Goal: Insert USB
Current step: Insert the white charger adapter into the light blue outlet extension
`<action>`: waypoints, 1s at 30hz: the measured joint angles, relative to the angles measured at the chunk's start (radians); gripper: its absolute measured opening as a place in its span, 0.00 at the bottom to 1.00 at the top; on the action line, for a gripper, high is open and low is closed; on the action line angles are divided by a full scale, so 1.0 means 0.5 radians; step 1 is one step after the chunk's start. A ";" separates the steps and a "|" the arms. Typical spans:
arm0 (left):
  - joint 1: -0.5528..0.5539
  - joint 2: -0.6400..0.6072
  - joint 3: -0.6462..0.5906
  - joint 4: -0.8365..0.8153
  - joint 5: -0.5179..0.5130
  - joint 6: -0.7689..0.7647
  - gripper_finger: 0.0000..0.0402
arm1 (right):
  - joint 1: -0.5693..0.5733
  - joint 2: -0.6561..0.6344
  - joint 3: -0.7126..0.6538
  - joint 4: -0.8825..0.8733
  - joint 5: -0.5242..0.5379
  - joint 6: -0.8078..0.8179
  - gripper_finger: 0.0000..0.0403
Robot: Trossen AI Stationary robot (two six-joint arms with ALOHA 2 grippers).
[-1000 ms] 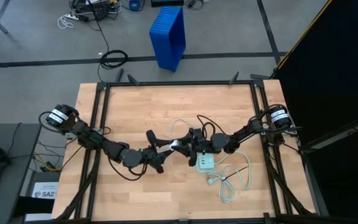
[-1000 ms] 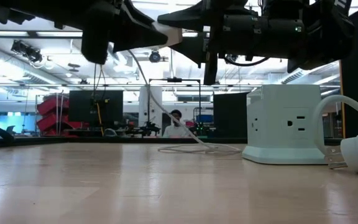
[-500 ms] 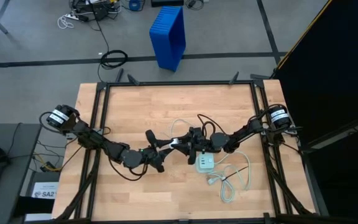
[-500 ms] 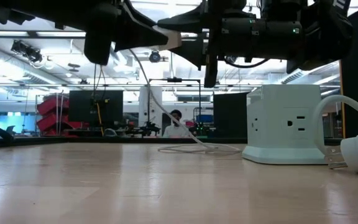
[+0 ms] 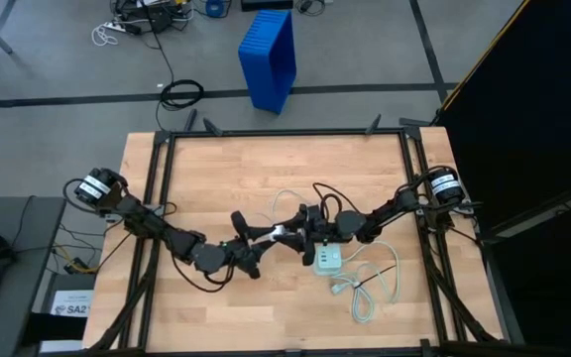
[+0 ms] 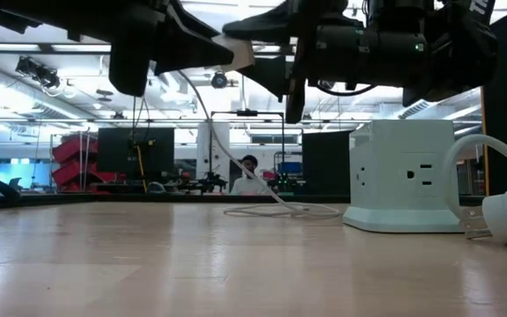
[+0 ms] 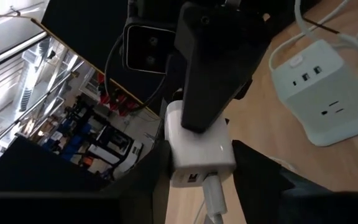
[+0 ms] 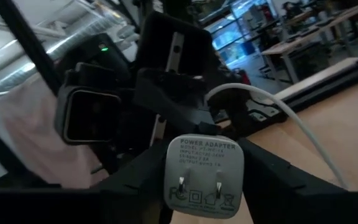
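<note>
My two arms meet over the middle of the surface (image 5: 216, 169), the left arm (image 5: 181, 243) reaching in from one side and the right arm (image 5: 380, 216) from the other; between them, lifted clear of the wood, hangs a small white adapter (image 5: 279, 234); my left jaws pinch the adapter (image 8: 204, 174) by its sides, its two metal prongs and printed label facing my right wrist camera; my right jaws stand close on either flank of the same adapter (image 7: 197, 149), part open, and merely bracket it; the USB (image 7: 213, 196) sits with its white plug in the port on the adapter's face nearest my left wrist; from there the thin cable (image 8: 278, 112) arcs away and drops to the surface, where it lies in a loose loop (image 5: 284, 198) behind the jaws; in the low view the cable (image 6: 236, 163) slopes down from the raised adapter (image 6: 245, 55); a pale power block (image 5: 327, 261) stands on the surface just beside my right jaws, untouched, its sockets showing (image 6: 403, 176); a thicker coiled cord (image 5: 365, 297) lies near it; a blue crate (image 5: 269, 58) stands on the floor beyond the surface; a person (image 6: 252, 176) is far off in the room.
</note>
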 joint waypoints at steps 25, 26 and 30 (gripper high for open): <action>0.038 -0.076 0.118 -0.610 0.666 -0.585 0.31 | 0.225 -0.577 -0.261 -0.092 -0.423 -0.578 0.57; 0.048 -0.076 0.118 -0.618 0.742 -0.631 0.31 | 0.257 -0.633 -0.286 -0.163 -0.393 -0.618 0.57; 0.102 -0.076 0.138 -0.718 0.906 -0.875 0.31 | 0.410 -0.847 -0.345 -0.569 -0.103 -0.693 0.54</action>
